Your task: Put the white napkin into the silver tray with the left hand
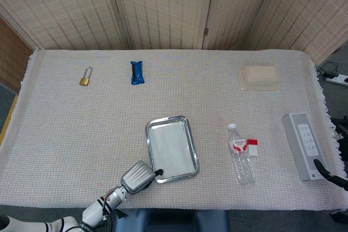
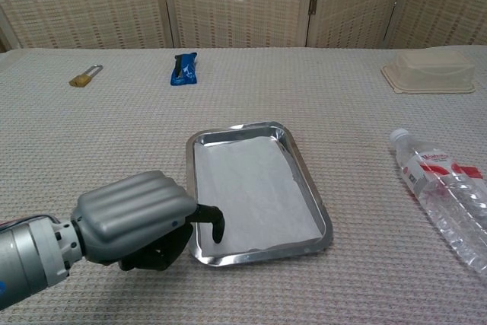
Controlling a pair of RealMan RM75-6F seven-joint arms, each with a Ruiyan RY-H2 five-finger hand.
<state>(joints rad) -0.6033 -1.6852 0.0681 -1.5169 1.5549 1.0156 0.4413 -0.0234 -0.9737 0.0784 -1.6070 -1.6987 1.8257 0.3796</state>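
Note:
The white napkin (image 1: 171, 148) (image 2: 251, 192) lies flat inside the silver tray (image 1: 172, 118) (image 2: 308, 180) at the middle front of the table. My left hand (image 1: 138, 176) (image 2: 137, 218) hovers at the tray's front left corner, its fingers curled under with nothing in them. Its dark thumb tip reaches over the tray's rim above the napkin's near edge. At the far right edge of the head view only a black sliver of my right hand (image 1: 329, 174) shows, and its pose is unclear.
A brass padlock (image 1: 85, 77) (image 2: 84, 78) and a blue packet (image 1: 137, 72) (image 2: 183, 68) lie at the back left. A beige lidded box (image 1: 259, 77) (image 2: 430, 71) sits back right. A water bottle (image 1: 240, 153) (image 2: 445, 192) lies right of the tray, with a grey power strip (image 1: 304, 145) beyond it.

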